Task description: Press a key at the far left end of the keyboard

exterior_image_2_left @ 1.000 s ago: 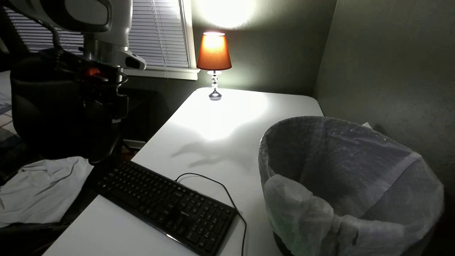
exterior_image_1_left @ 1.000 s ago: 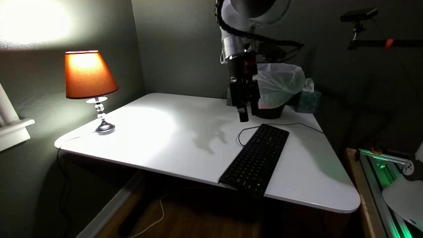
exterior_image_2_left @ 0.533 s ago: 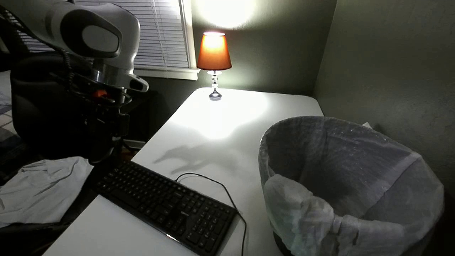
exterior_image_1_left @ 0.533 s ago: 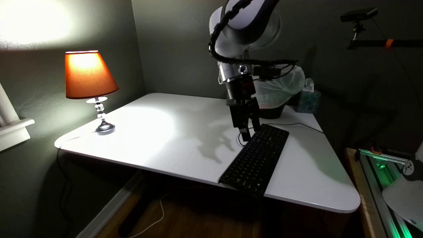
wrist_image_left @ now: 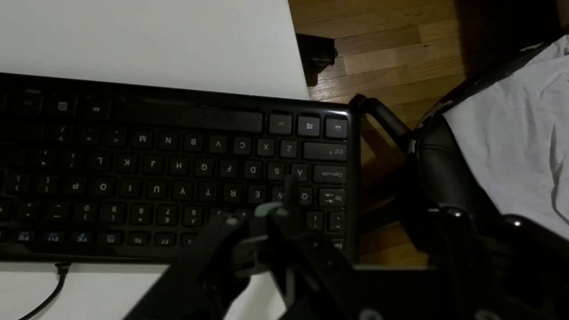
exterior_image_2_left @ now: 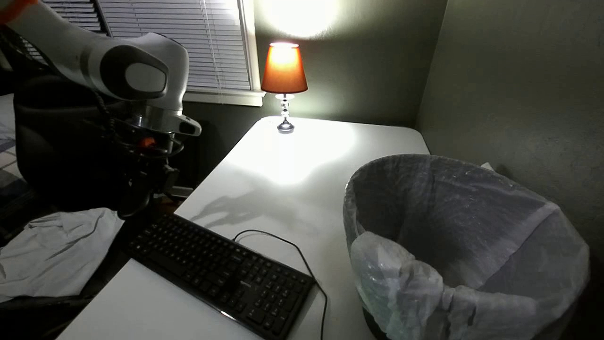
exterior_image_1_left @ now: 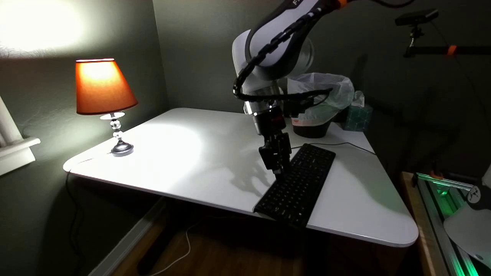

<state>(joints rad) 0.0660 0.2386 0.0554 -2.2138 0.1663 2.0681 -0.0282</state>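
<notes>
over the keyboard (wrist_image_left: pixel 178 166), whose "caps lock" key (wrist_image_left: pixel 329 174) and "tab" key (wrist_image_left: pixel 332 198) read clearly, the jaws stand apart.

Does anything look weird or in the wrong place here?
Yes: the Esc end of the keyboard pokes out past the edge of the table, over the floor, instead of lying fully on top. A bag-lined bin also seems to stand on the table, an unusual spot.

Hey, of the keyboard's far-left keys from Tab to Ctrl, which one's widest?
Shift, between Caps Lock and Ctrl; in the wrist view, it stretches further inward than Tab or those two.
</notes>
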